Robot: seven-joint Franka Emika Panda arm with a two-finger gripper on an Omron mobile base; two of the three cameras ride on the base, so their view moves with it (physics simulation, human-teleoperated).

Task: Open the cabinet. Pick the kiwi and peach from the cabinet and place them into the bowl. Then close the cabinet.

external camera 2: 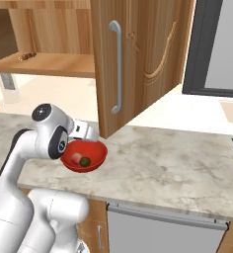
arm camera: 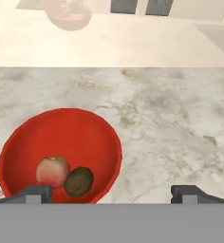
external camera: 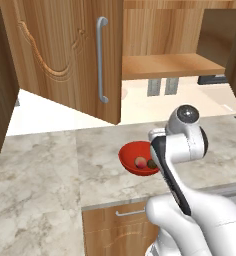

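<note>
Now | peach [arm camera: 52, 171] pink-cream, touching brown kiwi [arm camera: 79, 181] in red bowl [arm camera: 61, 128] | end effector [arm camera: 111, 193] spread wide, empty

The white arm rises from the base, folds at a dark-jointed elbow and bends down at the wrist, hand aimed at the counter. Its gripper [arm camera: 112, 192] hangs with jaws spread wide, the two dark fingertips [arm camera: 38, 193] well apart and nothing held between them.
</note>
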